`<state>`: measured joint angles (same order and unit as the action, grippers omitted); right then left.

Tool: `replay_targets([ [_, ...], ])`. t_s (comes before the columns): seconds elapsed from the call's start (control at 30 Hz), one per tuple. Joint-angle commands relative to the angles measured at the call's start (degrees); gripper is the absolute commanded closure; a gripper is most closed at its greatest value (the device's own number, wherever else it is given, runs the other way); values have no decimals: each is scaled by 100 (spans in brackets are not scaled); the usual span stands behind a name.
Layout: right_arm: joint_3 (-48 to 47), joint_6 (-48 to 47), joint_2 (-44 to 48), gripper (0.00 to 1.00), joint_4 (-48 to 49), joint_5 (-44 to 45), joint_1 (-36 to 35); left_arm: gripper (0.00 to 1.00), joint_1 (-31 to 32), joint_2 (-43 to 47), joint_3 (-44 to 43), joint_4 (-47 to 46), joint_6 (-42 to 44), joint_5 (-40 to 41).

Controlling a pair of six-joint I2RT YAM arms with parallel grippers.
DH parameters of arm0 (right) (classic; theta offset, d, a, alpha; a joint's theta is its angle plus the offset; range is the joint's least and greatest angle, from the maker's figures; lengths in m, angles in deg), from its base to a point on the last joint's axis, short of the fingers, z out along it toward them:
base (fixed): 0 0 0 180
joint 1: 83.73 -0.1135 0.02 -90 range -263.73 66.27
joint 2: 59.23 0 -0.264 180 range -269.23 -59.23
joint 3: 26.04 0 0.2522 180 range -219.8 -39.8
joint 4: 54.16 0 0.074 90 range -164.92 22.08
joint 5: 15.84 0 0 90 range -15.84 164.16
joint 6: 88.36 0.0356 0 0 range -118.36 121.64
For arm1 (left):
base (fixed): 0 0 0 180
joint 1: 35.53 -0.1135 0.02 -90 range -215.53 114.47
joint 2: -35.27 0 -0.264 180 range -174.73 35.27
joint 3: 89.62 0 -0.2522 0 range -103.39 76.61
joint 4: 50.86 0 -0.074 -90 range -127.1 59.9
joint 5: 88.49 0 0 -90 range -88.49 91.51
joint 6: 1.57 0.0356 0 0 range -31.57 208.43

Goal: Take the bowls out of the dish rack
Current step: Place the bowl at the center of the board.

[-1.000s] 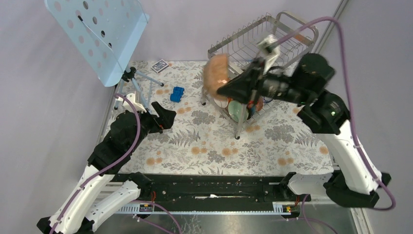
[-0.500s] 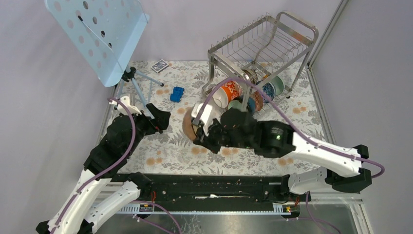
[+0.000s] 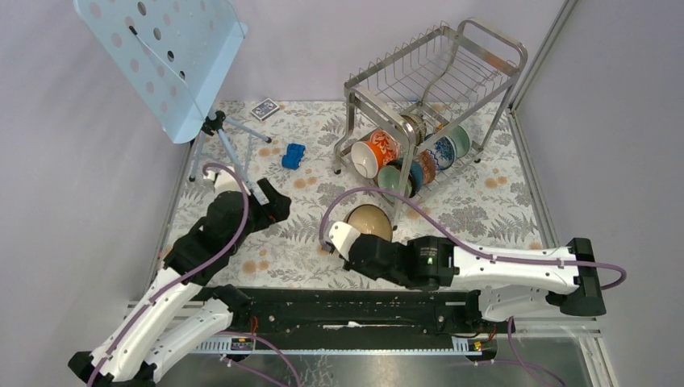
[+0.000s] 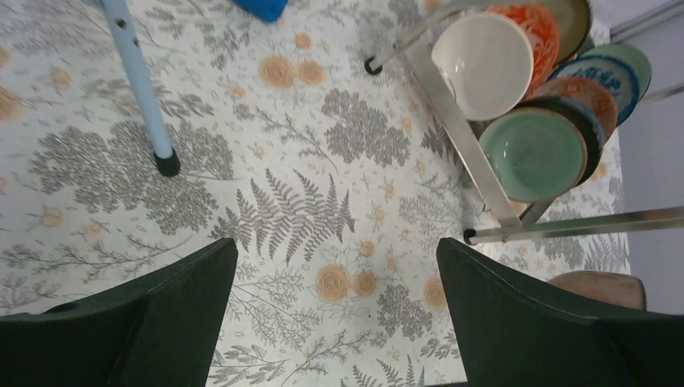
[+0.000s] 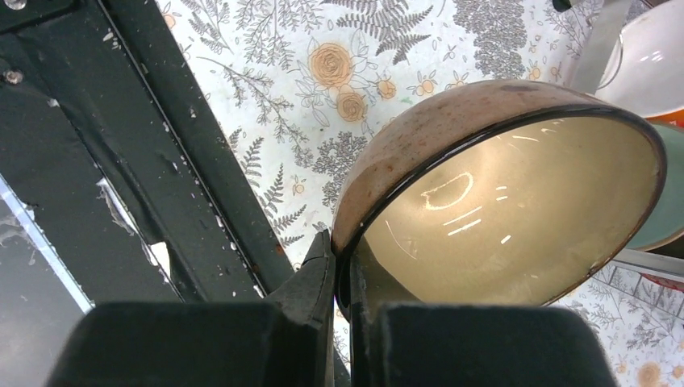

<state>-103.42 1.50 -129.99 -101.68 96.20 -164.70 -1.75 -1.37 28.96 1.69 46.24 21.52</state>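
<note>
I have one bowl out of the dish rack point(image 3: 435, 89) and none put down yet, so I judge the job barely started. My right hand point(image 5: 342, 278) is pressed together on the rim of the speckled brown bowl point(image 5: 500, 193), one finger inside the tan hollow and one outside. The bowl hangs tilted straight ahead of the fingers, low over the table point(image 3: 484, 218), near the rack's front leg but outside the rack. I cannot tell whether its underside touches the cloth. My left hand point(image 4: 339, 322) is spread wide and holds nothing, with bare patterned cloth between its fingers. The rack's lower tier lies ahead of it and to its right. Several bowls stand there on edge: the orange-red bowl point(image 3: 373, 153) with its white inside facing out, the pale green bowl point(image 3: 395, 179) just beside it, and the blue-and-white bowl point(image 3: 442, 151) further back. More are packed between them, so I cannot count them exactly. I see no bowl in the upper tier. What is left, as I read it, is to set this bowl down and then fetch every one of those.
</note>
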Motion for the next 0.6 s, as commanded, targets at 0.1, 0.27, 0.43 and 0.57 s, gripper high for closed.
replay_targets([
  [0.1, 231, -222, -258, 100, 633, 702, -492, 1, 6, -59, 575, -914, -13, -1250],
  [0.27, 468, -371, -422, 100, 624, 504, -692, 1, 6, -142, 635, -936, 253, -1602],
  [0.43, 591, -587, -564, 100, 462, 558, -1089, 1, 6, -423, 420, -733, 694, -2183],
  [0.57, 556, -834, -859, 100, 116, 733, -1512, 1, 14, -679, 276, -651, 1145, -2874],
])
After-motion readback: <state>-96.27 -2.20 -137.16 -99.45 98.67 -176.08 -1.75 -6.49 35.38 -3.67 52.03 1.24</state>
